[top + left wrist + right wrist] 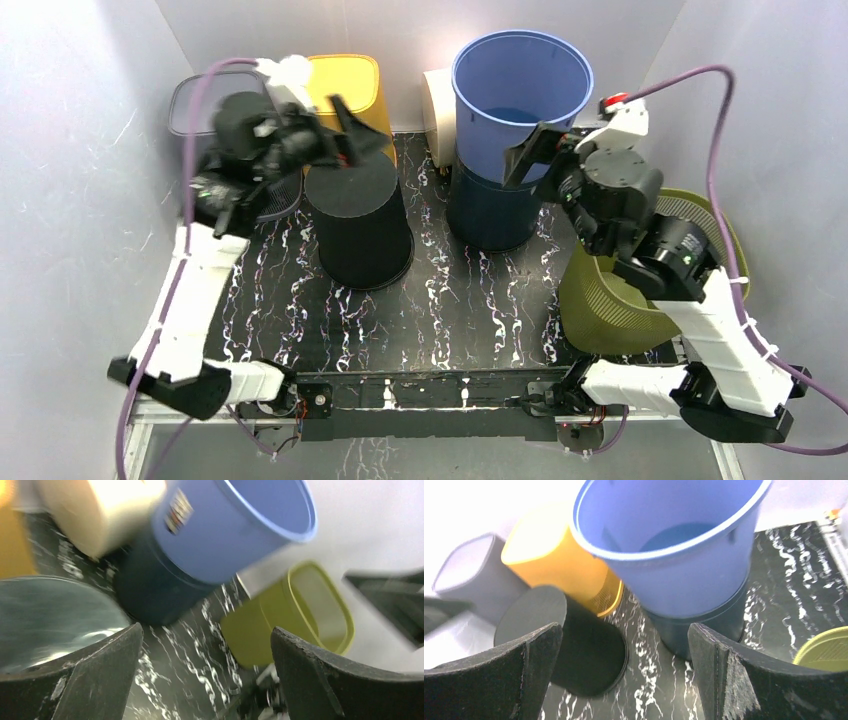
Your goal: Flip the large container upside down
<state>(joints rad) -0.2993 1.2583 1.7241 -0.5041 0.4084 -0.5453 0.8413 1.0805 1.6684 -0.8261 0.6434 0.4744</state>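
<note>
A large black bin (pixel 360 220) stands upside down on the black marbled table, its flat base up. It also shows in the right wrist view (pixel 589 655) and its base in the left wrist view (pixel 50 615). A light blue bucket (pixel 520 70) stands mouth up on top of a dark blue bin (pixel 490 215). My left gripper (pixel 345 135) is open and empty just above the black bin's far edge. My right gripper (pixel 530 155) is open and empty in front of the blue bucket's near wall. The left wrist view is blurred.
An olive green bin (pixel 610 300) stands mouth up under my right arm. A yellow bin (pixel 350 85), a grey bin (pixel 195 105) and a cream bin (pixel 438 105) on its side stand along the back wall. White walls close in on both sides.
</note>
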